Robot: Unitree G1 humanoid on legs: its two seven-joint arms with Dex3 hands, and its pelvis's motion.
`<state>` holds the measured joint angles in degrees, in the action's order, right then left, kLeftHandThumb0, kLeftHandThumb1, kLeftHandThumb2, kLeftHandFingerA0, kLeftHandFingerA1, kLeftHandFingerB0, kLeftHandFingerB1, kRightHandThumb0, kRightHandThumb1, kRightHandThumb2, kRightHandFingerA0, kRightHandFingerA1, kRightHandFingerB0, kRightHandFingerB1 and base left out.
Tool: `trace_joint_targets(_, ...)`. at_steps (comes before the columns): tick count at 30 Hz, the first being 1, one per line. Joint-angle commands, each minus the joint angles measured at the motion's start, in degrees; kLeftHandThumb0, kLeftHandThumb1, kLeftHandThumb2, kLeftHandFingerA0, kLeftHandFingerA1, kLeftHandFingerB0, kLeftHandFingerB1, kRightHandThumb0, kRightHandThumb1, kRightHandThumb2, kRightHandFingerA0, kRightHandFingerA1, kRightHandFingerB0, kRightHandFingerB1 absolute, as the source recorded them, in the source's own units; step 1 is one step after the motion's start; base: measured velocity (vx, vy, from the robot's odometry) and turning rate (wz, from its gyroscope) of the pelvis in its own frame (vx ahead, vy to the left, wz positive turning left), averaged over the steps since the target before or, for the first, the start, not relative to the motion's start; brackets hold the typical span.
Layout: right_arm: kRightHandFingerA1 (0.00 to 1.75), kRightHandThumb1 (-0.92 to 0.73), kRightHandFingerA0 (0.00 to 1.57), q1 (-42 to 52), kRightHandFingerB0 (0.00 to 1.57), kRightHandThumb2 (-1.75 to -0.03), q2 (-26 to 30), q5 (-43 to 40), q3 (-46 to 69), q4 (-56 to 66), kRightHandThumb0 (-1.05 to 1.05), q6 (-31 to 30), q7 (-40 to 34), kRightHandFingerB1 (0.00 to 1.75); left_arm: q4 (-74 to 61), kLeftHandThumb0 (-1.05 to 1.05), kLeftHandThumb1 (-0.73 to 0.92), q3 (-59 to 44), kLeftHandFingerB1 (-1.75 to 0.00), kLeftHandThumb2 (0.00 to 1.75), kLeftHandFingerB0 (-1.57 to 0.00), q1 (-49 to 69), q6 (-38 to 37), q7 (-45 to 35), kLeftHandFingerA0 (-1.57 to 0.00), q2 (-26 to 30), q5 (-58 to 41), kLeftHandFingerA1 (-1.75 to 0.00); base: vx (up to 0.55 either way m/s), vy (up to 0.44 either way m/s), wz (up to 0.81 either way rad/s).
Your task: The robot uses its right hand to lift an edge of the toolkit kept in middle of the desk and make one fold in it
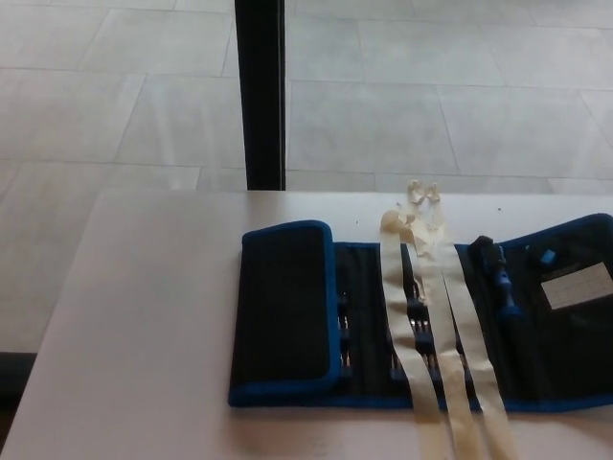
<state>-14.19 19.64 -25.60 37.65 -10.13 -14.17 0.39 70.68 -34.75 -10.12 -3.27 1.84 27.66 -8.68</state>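
Note:
A black toolkit roll with blue trim (536, 345) lies spread across the white desk (144, 335). Its left end is folded over into a flap (285, 302) that covers part of the tool pockets. Small tools (414, 321) sit in the middle pockets, and a blue-handled tool (502, 283) lies further right. A white label (575, 284) shows on the right panel. Three cream tie straps (431, 326) run from the far edge over the kit to the near edge. Neither of my hands shows.
A black vertical post (261, 91) stands behind the desk's far edge. Grey tiled floor (431, 105) lies beyond. The desk's left edge slants down toward the near left corner. The kit's right end runs off the picture.

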Motion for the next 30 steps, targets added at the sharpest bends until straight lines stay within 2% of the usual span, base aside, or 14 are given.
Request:
trace_joint_targets(1, 0.41, -0.68, 0.36, 5.61, 0.29, -0.6, -1.41, 2.64, -8.97, 1.64, -0.65, -0.65, 6.11, 0.32, 0.73, -0.63, 0.39, -0.59, -0.61, 0.83, -0.54, 0.2, -0.39, 1.26, -0.65, 2.37, -2.31, -0.7, 0.0, 0.0, 0.0)
trace_joint_targets(8, 0.4, -0.69, 0.43, 7.27, 0.31, -0.61, -1.09, 3.97, -14.26, 0.55, -0.66, -0.96, 5.52, 0.33, 1.26, -0.65, 0.38, -0.4, -0.6, 0.82, -0.54, 0.07, -0.65, 1.4, -0.66, 2.68, -3.2, -0.71, 0.0, 0.0, 0.0)
trace_joint_targets(9, 0.4, -0.69, 0.42, 7.16, 0.3, -0.61, -0.78, 4.26, -14.68, -0.95, -0.65, -0.96, 5.72, 0.33, 1.07, -0.62, 0.51, -0.37, -0.5, 0.56, -0.59, 0.11, -0.69, 1.39, -0.72, 2.64, -3.33, -0.68, 0.0, 0.0, 0.0)
trace_joint_targets(11, 0.4, -0.71, 0.41, 7.03, 0.28, -0.61, -0.26, 4.46, -15.13, -2.3, -0.64, -1.1, 6.02, 0.33, 1.17, -0.62, 0.51, -0.36, -0.5, 0.56, -0.6, 0.14, -0.63, 1.14, -0.7, 2.76, -3.56, -0.7, 0.0, 0.0, 0.0)
trace_joint_targets(13, 0.41, -0.71, 0.43, 6.73, 0.3, -0.62, 0.37, 5.14, -15.54, -4.08, -0.65, -1.12, 6.13, 0.34, 1.25, -0.63, 0.39, 0.08, -0.6, 0.83, -0.53, 0.29, -0.45, 1.36, -0.66, 2.99, -3.26, -0.71, 0.0, 0.0, 0.0)
trace_joint_targets(15, 0.41, -0.71, 0.43, 6.55, 0.3, -0.62, 0.57, 5.35, -15.66, -4.72, -0.65, -0.96, 6.19, 0.34, 1.34, -0.63, 0.39, 0.37, -0.6, 0.83, -0.53, 0.31, -0.41, 1.48, -0.66, 3.05, -3.28, -0.71, 0.0, 0.0, 0.0)
trace_joint_targets(16, 0.42, -0.73, 0.41, 6.13, 0.29, -0.62, 1.6, 5.98, -15.96, -7.13, -0.68, -0.94, 6.98, 0.34, 1.18, -0.61, 0.52, 0.01, -0.49, 0.56, -0.56, 0.37, -0.45, 1.25, -0.67, 2.95, -3.82, -0.63, 0.0, 0.0, 0.0)
trace_joint_targets(19, 0.42, -0.7, 0.4, 5.87, 0.27, -0.61, 2.55, 5.22, -15.34, -8.38, -0.66, -2.51, 7.19, 0.34, 1.15, -0.61, 0.51, 0.19, -0.51, 0.56, -0.61, 0.68, -0.77, 1.31, -0.71, 2.86, -4.06, -0.69, 0.0, 0.0, 0.0)
trace_joint_targets(20, 0.51, -0.57, 0.3, 5.69, 0.2, -0.87, 2.73, 4.87, -14.87, -9.18, -0.68, -2.36, 7.44, 0.44, 1.13, -0.62, 0.51, 0.23, -0.51, 0.56, -0.61, 0.68, -0.61, 1.34, -0.7, 2.87, -4.14, -0.7, 0.0, 0.0, 0.0)
trace_joint_targets(24, 0.5, -0.58, 0.28, 4.9, 0.19, -0.87, 3.86, 4.21, -13.22, -12.03, -0.67, -2.16, 8.22, 0.43, 1.15, -0.61, 0.51, 0.53, -0.5, 0.55, -0.57, 0.69, -0.35, 1.95, -0.71, 2.98, -4.18, -0.68, 0.0, 0.0, 0.0)
trace_joint_targets(25, 0.51, -0.57, 0.3, 4.59, 0.2, -0.88, 3.92, 4.07, -12.66, -12.45, -0.69, -2.32, 7.85, 0.44, 1.09, -0.63, 0.39, 0.56, -0.61, 0.82, -0.54, 0.75, -0.42, 1.78, -0.65, 2.97, -4.28, -0.71, 0.0, 0.0, 0.0)
trace_joint_targets(26, 0.42, -0.7, 0.39, 4.4, 0.26, -0.61, 3.96, 4.01, -12.35, -12.83, -0.67, -2.27, 7.99, 0.33, 1.11, -0.63, 0.39, 0.63, -0.61, 0.82, -0.55, 0.82, -0.56, 1.58, -0.65, 2.99, -4.33, -0.71, 0.0, 0.0, 0.0)
trace_joint_targets(28, 0.43, -0.69, 0.42, 3.64, 0.28, -0.61, 4.29, 3.56, -11.24, -14.3, -0.68, -2.21, 8.16, 0.34, 1.07, -0.62, 0.5, 0.58, -0.5, 0.56, -0.62, 0.94, -0.81, 1.17, -0.7, 2.96, -4.61, -0.66, 0.0, 0.0, 0.0)
trace_joint_targets(30, 0.43, -0.69, 0.42, 3.25, 0.28, -0.61, 4.24, 3.34, -10.54, -14.83, -0.68, -2.16, 8.19, 0.34, 1.13, -0.62, 0.5, 0.66, -0.5, 0.56, -0.62, 0.98, -0.99, 1.1, -0.7, 2.95, -4.62, -0.66, 0.0, 0.0, 0.0)
